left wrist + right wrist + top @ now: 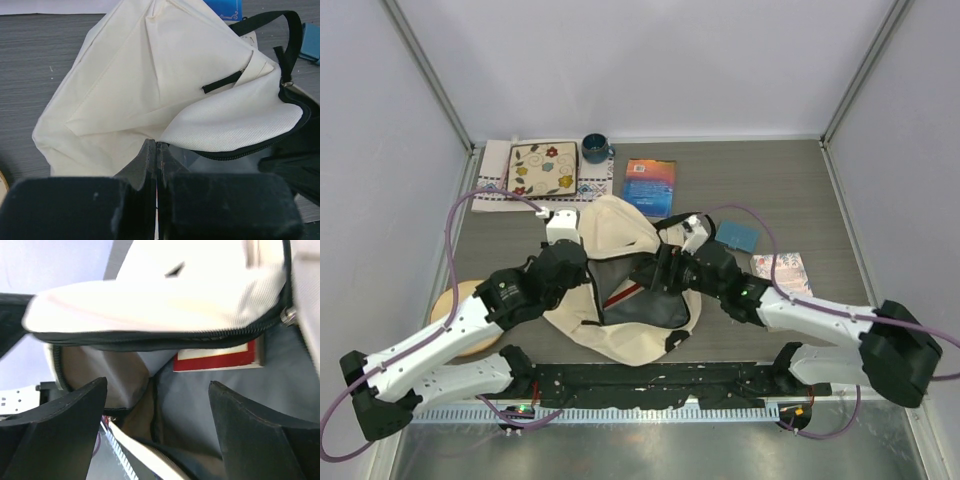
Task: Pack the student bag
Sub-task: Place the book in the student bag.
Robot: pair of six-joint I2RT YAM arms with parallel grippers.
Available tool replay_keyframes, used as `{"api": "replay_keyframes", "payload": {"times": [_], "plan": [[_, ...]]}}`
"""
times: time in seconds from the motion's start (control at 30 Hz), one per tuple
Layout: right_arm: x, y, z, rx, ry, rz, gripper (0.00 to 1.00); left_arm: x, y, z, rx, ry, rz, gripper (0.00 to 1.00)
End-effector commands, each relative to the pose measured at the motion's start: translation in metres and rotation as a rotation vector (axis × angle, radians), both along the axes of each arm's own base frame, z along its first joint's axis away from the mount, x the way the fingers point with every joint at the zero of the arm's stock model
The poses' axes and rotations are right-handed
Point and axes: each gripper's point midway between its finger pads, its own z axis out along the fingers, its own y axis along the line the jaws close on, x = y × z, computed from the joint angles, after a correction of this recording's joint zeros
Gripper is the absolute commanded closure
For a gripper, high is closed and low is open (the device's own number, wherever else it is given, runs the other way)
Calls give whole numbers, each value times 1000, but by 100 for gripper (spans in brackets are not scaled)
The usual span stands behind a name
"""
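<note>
Top external view: we see the student bag [620,235] lying at the middle of the bench [790,180], between the two arms, its zippered mouth open onto a dark grey lining. A red-edged book [217,360] lies flat inside the bag against that lining. In the left wrist view, the left gripper [156,155] is closed to a thin seam at the cream fabric by the mouth, and we read it as pinching the bag's edge there. Beyond it the flap stands raised, its woven white outer side bordered by the black zipper [250,150], with a black strap [280,20] looping at the far corner. In the right wrist view, the right gripper [158,385] is spread wide and holds nothing, its fingers pointing into the opening just under the lifted flap. Behind the bag on the bench we see a blue book [649,186], a dark blue mug [596,149] and a floral square [542,168]. A light blue item [738,236] and a pink booklet [782,270] lie to the right, near the right arm.
</note>
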Motion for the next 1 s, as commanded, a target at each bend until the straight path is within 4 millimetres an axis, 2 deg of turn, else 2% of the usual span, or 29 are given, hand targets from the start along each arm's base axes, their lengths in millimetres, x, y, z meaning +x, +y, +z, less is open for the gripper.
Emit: {"api": "replay_keyframes", "payload": {"times": [0.0, 0.03, 0.17, 0.23, 0.37, 0.4, 0.43, 0.47, 0.5, 0.53, 0.57, 0.6, 0.63, 0.67, 0.7, 0.73, 0.77, 0.8, 0.83, 0.9, 0.93, 0.97], "plan": [[11, -38, 16, -55, -130, -126, 9, 9, 2, 9, -5, -36, 31, 100], [14, -39, 24, -27, -154, -142, 8, 9, 1, 8, -4, -35, 30, 100], [20, -46, 27, -4, -135, -211, 7, 10, -9, 8, -20, -29, 0, 100], [24, -60, 25, -31, -103, -298, 7, 9, -15, 10, -25, -25, -42, 100], [45, -95, 39, -44, -168, -471, 6, 6, -21, 13, -19, -32, -106, 98], [50, -101, 46, -42, -172, -501, 5, 3, -26, 17, -28, -32, -144, 89], [60, -119, 40, -86, -146, -559, 5, -2, -36, 22, -49, -26, -212, 74], [67, -127, 41, -101, -140, -588, 5, -6, -42, 33, -87, -38, -249, 44], [74, -128, 51, -90, -144, -584, 4, -8, -49, 50, -133, -64, -282, 28], [79, -139, 43, -129, -116, -600, 4, -15, -59, 63, -175, -78, -354, 17], [93, -154, 37, -155, -96, -641, 3, -17, -63, 84, -231, -130, -376, 6], [99, -155, 41, -143, -88, -624, 3, -17, -63, 104, -267, -173, -383, 2], [104, -158, 41, -148, -83, -621, 3, -15, -63, 116, -274, -207, -383, 0], [116, -166, 33, -169, -60, -640, 3, -10, -57, 126, -273, -243, -349, 0], [123, -167, 41, -173, -79, -633, 3, -2, -57, 137, -262, -266, -328, 0], [128, -162, 43, -163, -84, -608, 3, 7, -56, 140, -239, -272, -308, 0], [134, -163, 42, -168, -78, -606, 3, 14, -58, 139, -197, -267, -315, 0], [144, -162, 41, -176, -70, -603, 3, 28, -69, 137, -168, -240, -320, 1], [151, -156, 46, -153, -90, -588, 3, 45, -64, 133, -149, -225, -287, 0], [168, -154, 42, -159, -82, -585, 3, 67, -77, 131, -177, -207, -317, 1], [175, -153, 41, -151, -79, -593, 3, 91, -76, 116, -178, -171, -290, 0], [181, -151, 38, -145, -67, -587, 3, 108, -80, 119, -214, -187, -290, 0]]}}
